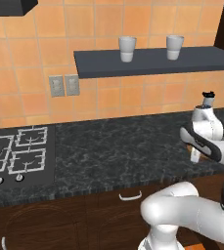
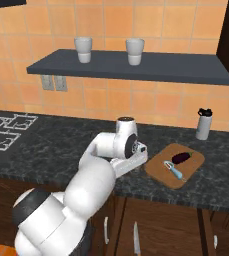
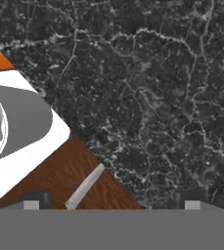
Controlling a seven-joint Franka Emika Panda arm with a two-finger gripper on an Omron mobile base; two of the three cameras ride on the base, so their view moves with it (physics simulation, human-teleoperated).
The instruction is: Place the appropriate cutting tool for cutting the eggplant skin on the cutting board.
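board: the cutting board (image 2: 192, 170) lies on the dark speckled tabletop (image 2: 56, 145), toward the right end, close to the front edge.
eggplant: the eggplant (image 2: 182, 157) rests on the far half of the board, small and dark, well inside the rim.
tool: a peeler (image 2: 174, 170) with a light blue handle and pale head lies on the board just beside the eggplant, nearer the front; whether the two touch cannot be told.
gripper: the gripper (image 2: 142, 150) hangs off the arm's wrist to the left of the board, above bare tabletop and near the front edge, apart from the board.
fingers: the fingers (image 3: 184, 199) stand wide apart with nothing between them; below them lie only stone and the edge of a drawer front.
bystanders: a white bottle (image 2: 203, 124) with a black cap stands behind the board near the wall; two pale cups (image 2: 84, 49) sit on the wall shelf (image 2: 186, 72); the hob (image 1: 15, 154) is well to the left.
step in hand: judged as the close of the task, since the peeling tool already lies on the board and the hand is empty.
next move: judged to call for little more than lifting the arm clear without sweeping over the board.
risk: a low swing to the right could nudge the peeler or roll the eggplant off.
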